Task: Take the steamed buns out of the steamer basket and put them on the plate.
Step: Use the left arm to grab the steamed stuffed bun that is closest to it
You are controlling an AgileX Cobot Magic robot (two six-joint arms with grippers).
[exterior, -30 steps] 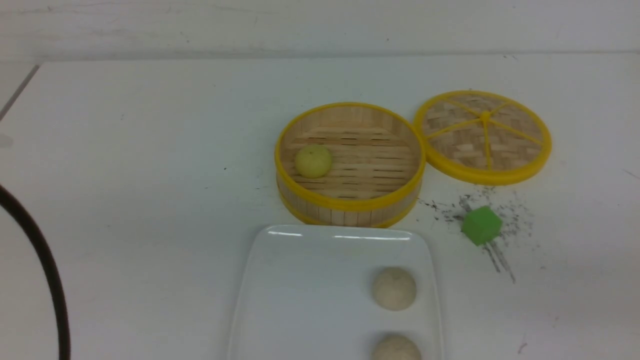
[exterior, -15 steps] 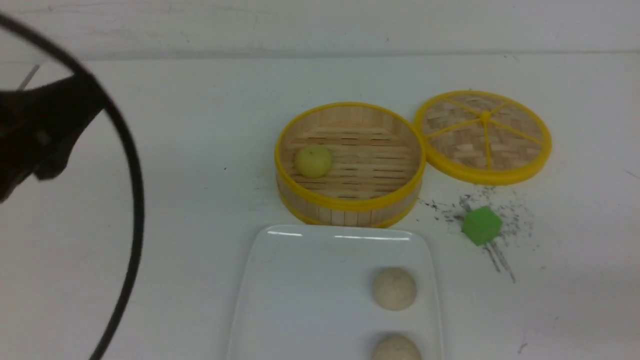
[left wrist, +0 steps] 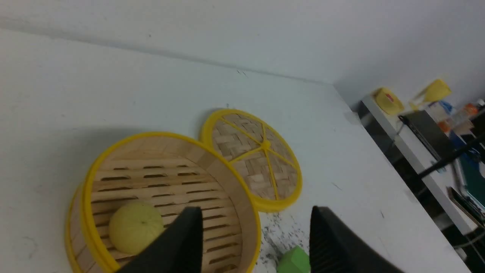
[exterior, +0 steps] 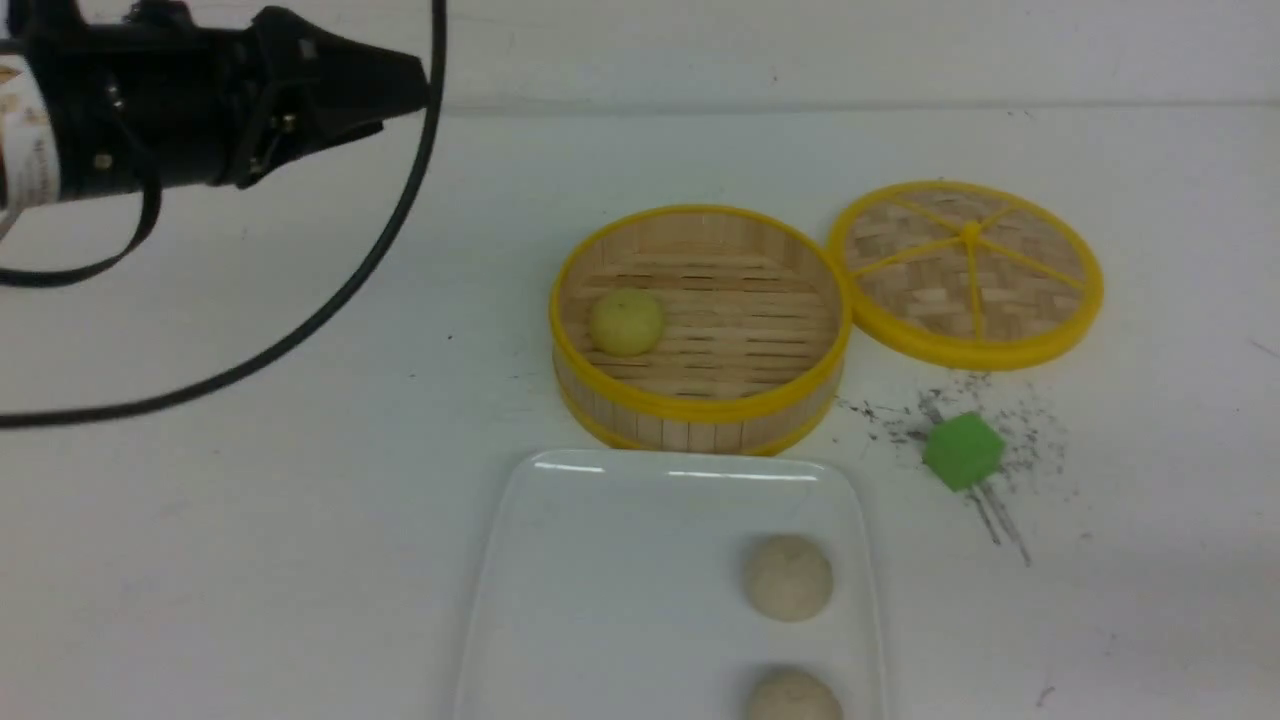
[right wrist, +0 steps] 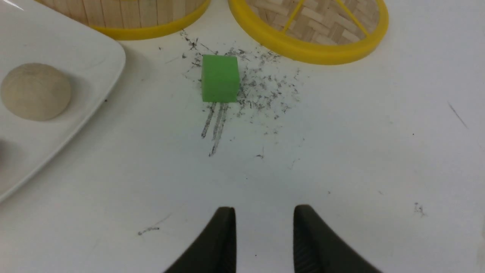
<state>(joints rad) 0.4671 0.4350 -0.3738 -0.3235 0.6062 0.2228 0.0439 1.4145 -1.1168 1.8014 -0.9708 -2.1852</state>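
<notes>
- Black left gripper (left wrist: 255,212) hangs high over the far left of the table, well apart from the basket; its wrist view shows the jaws spread wide with nothing between them
- Pale yellow-green bun (exterior: 627,322) sits alone on the slatted floor of the steamer basket (exterior: 700,425), close to the wall on the robot's left – the last one to be moved
- White plate (exterior: 600,560) lies just in front of the basket, its left and middle parts bare
- Two beige buns (exterior: 788,577) (exterior: 793,697) rest on the plate's right side, one behind the other, apart from each other
- Woven lid (exterior: 968,270) lies flat beside the basket on the right, its rim close against the basket's; the green cube (exterior: 963,450) stands in front of it among dark scuff marks
- Right gripper (right wrist: 264,212) is outside the front view; its own camera shows it low over bare table near the cube, jaws parted and empty
- Step in hand, as I judge it: the left arm's reach for the third bun – two of three are done
- The next move calls for bringing the spread jaws over the basket rim, straddling the bun without catching the near wall, then closing gently, since the bun looks soft
</notes>
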